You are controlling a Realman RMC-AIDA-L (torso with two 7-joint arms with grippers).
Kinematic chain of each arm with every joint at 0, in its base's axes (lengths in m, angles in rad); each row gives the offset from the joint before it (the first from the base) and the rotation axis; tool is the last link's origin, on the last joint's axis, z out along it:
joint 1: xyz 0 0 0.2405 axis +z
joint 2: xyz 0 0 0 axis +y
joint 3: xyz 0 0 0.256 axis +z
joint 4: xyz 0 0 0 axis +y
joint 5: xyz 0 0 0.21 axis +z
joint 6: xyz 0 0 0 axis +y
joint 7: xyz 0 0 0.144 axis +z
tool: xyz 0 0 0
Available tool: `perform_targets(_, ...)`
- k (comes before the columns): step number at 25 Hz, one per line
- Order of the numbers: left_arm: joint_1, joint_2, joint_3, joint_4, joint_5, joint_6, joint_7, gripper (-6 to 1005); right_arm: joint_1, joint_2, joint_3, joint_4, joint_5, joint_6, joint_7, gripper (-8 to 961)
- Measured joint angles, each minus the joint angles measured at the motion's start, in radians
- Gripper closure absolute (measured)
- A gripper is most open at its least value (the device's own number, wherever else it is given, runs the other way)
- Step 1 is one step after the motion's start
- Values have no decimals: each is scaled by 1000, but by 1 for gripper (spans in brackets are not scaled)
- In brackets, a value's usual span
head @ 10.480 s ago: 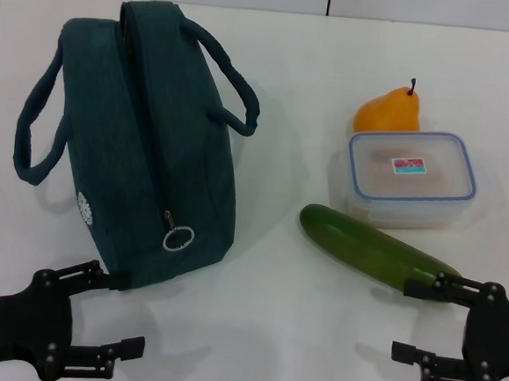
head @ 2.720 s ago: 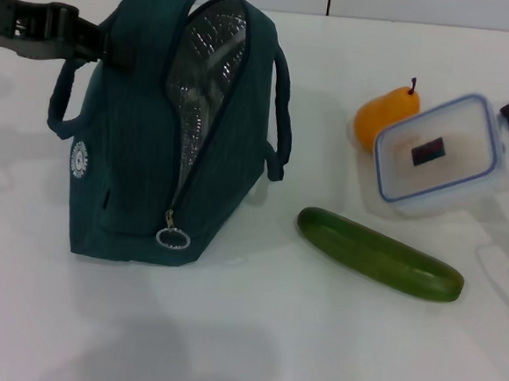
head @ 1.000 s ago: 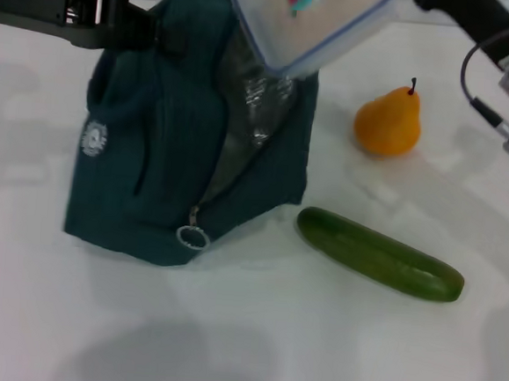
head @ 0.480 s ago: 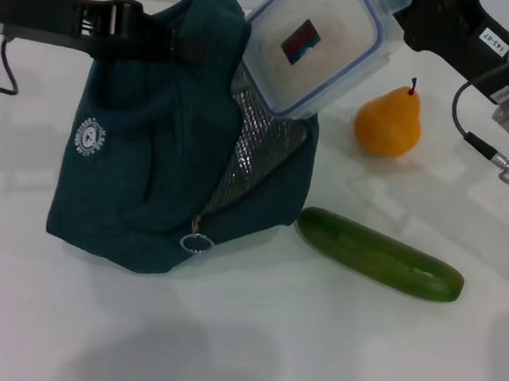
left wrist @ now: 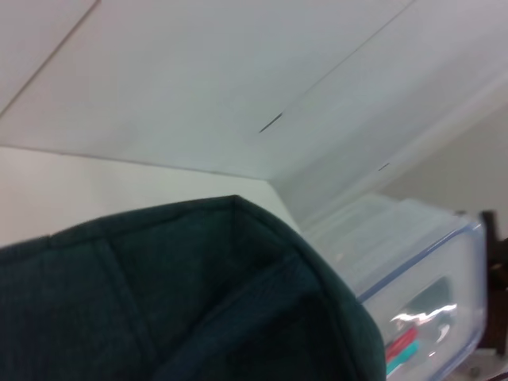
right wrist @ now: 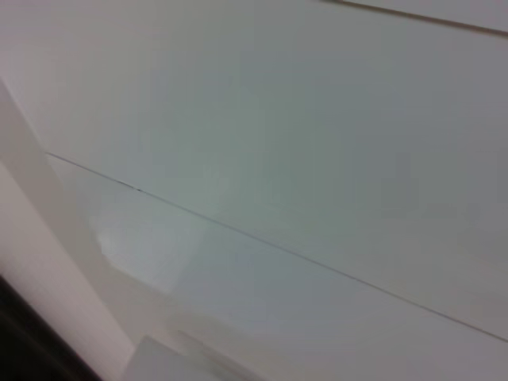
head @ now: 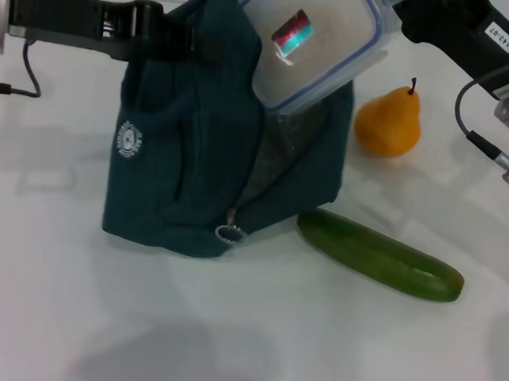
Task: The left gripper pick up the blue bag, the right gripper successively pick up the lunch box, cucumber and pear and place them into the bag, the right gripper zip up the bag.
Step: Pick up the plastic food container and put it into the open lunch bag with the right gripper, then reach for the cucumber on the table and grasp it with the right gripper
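White table [head: 226,329]; pale wall panels [right wrist: 317,119]

The bag [head: 188,141] is matt woven cloth with a crinkled silver foil lining and a metal ring on its zip. Above it, the lunch box [head: 315,41] is clear, glossy plastic. Beside the bag, the cucumber [head: 379,254] has smooth, shiny skin; the pear [head: 388,122] looks smooth and softly matt. The tabletop [head: 252,332] is smooth white.

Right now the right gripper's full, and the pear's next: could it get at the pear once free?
Probably yes: the pear stands clear on the table, nothing over it. The right gripper holds the lunch box at the blue bag.
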State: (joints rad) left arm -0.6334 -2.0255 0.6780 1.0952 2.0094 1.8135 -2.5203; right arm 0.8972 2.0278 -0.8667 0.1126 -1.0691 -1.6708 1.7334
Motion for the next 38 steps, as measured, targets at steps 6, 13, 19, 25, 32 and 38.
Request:
perform_targets(6,7,-4,0,0,-54,-1,-1,940,-9,0,-4,6,-56,65,0,767)
perform_targets(13,16,-5,-2,-23,-69,0,12,939,-8,0,-1,16,-113,170,-9,760)
perform_targets(19,19,1,-3,-51,-69,-2,34,938,-15,0,19,7,-115,175,-59,753)
perform_targets(25,31,10,-3,-52,-60,-37,51,937,-27,0,19,-11,-115,166,-79,747)
perform_targets(32,35,15,-3,-52,-57,-53,61,936,-119,0,18,-154,-107,143,-76,551)
perform_targets(38,50,23,-4,-52,-56,-59,63,935,-254,-23,-138,-477,-123,151,-67,405)
